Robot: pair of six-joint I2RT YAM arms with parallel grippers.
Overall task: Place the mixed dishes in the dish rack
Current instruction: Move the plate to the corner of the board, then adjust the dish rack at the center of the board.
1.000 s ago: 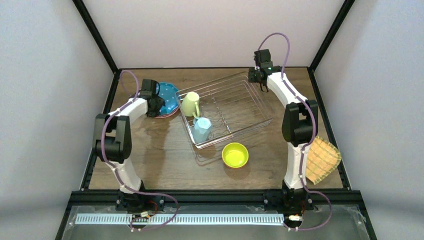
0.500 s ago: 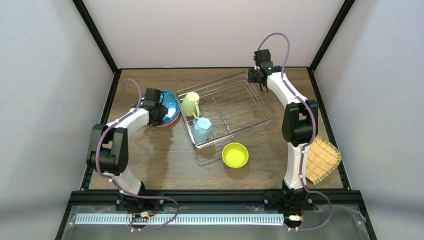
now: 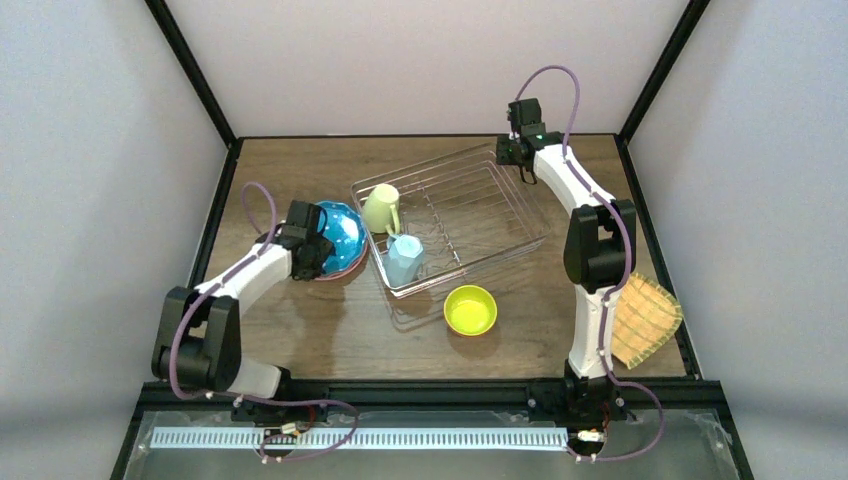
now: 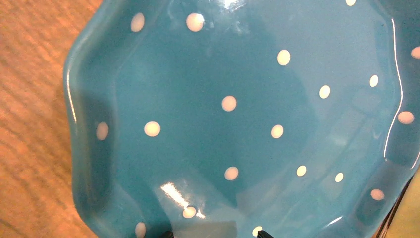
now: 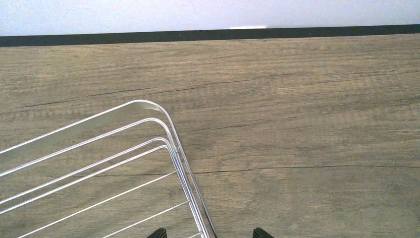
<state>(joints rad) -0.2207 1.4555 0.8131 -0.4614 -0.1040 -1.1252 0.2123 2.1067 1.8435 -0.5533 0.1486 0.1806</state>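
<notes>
Blue white-dotted wavy-rimmed plate (image 4: 223,109) lies on wooden table (image 3: 330,330), just left of silvery wire dish rack (image 3: 480,205). Left gripper (image 4: 215,233) wide open at plate's left rim. Pinch rim squarely, lift without dragging. Right gripper (image 5: 208,233) open, empty, straddling rack's far-right corner wire.

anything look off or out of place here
The woven tan mat lies at the far right, its outer edge over the black side rail. The dish rack sits at an angle to the table edges. Nothing looks spilled or broken.
</notes>
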